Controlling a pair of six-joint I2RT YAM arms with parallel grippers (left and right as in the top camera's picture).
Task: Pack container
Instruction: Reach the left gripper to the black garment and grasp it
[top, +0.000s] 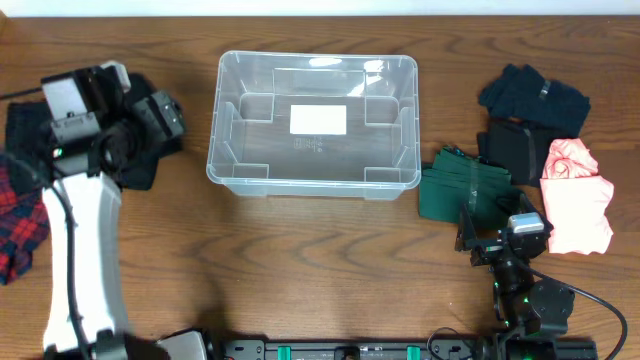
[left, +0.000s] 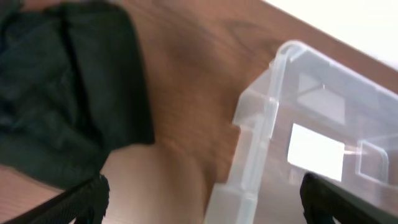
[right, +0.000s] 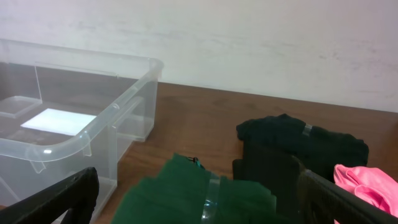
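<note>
- At the far left edge of the bench (top: 330, 270), a red plaid cloth (top: 18, 225), partly cut off by the frame
- Just right of it, a dark garment (top: 148, 165) lying crumpled under the wrist of the white left arm (top: 85, 240)
- Left hand (left: 202, 202) by that garment's right side, fingers spread as wide as they go, gripping nothing; in the blurred wrist view, bare bench between the fingertips, the dark garment up to the left and a corner of the bin to the right
- Container (top: 310, 186) in the middle of the bench, toward the back, upright, long side running left to right, apart from both hands
- On its bottom, about central, a white label (top: 318, 120) lying flat
- Beside the container's front right corner, a folded green cloth (top: 462, 188) with a clear strip across it
- Right hand (right: 205, 208) well above the bench at the front of the green cloth, fingers wide apart, holding nothing; green folds showing between the fingertips in the wrist view
- Behind the green cloth and against its back right part, a black garment (top: 515, 148)
- Farther back, a navy garment (top: 532, 95), touching the black one
- Far right, a pink garment (top: 577, 195), crumpled, lying against the black garment's right side
</note>
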